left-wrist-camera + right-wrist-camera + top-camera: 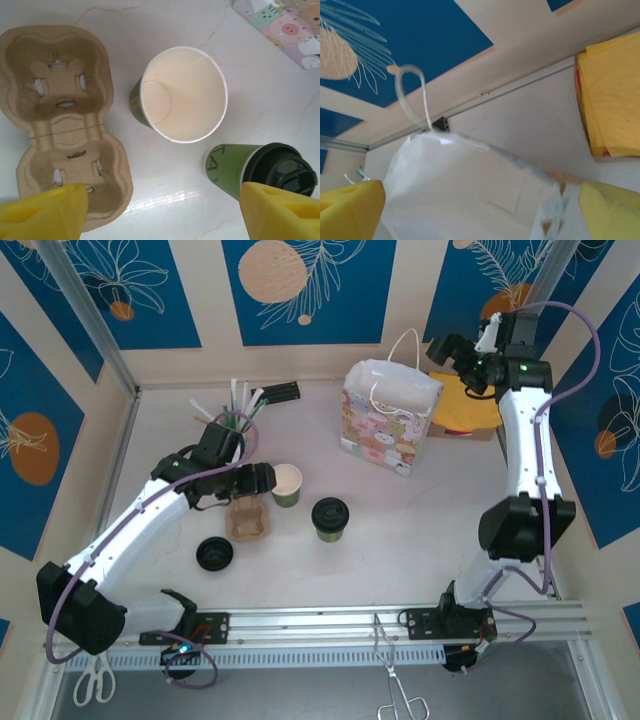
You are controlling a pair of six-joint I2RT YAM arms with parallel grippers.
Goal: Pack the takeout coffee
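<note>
Just left of the open cup (pixel 287 483) (pixel 182 95), the left gripper (pixel 258 478) (pixel 162 212) hangs with its jaws spread wide, grasping nothing. The open cup stands upright on the table (pixel 420 570). The tray (pixel 247 520) (pixel 60 125) lies at its near left, just beside it. The lidded cup (pixel 330 518) (pixel 260 170) stands to its near right, apart from it. A loose lid (pixel 215 554) lies farther to its near left, beyond the tray. Straws (pixel 238 405) stand behind it to the left. The bag (pixel 390 415) (pixel 460 190) stands upright to its far right; past that the right gripper (pixel 455 350) (pixel 482 212) hovers, jaws wide and released, near yellow sheets (pixel 465 405) (pixel 612 100).
</note>
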